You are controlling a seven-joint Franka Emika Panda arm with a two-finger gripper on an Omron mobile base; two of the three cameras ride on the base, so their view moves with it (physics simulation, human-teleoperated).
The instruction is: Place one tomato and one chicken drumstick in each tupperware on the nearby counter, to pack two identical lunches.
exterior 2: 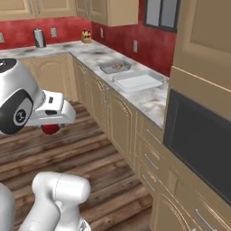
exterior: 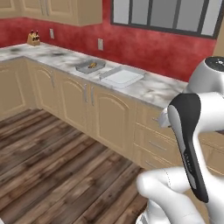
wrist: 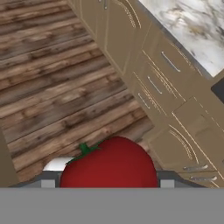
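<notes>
A round red tomato point(wrist: 109, 164) with a green stalk sits between my gripper's point(wrist: 108, 183) tips; the gripper is shut on it. In the right base view the tomato point(exterior 2: 50, 130) peeks out under the gripper point(exterior 2: 52, 126), held high over the wooden floor and well short of the counter point(exterior 2: 151, 101). On the counter point(exterior: 153, 87) stand two tupperwares side by side. The grey one point(exterior: 89, 66) point(exterior 2: 115, 67) holds a small brown-orange piece point(exterior: 92, 65) that looks like a drumstick. The white one point(exterior: 121, 77) point(exterior 2: 137, 82) looks empty.
A knife block point(exterior: 33, 38) point(exterior 2: 86, 35) and a metal paper towel holder point(exterior 2: 39, 38) stand far along the counter by the red wall. A dark built-in oven point(exterior 2: 198, 144) in a tall cabinet closes the counter's near end. Tan cabinet doors and drawers point(wrist: 166, 87) line the wooden floor point(exterior: 48, 166).
</notes>
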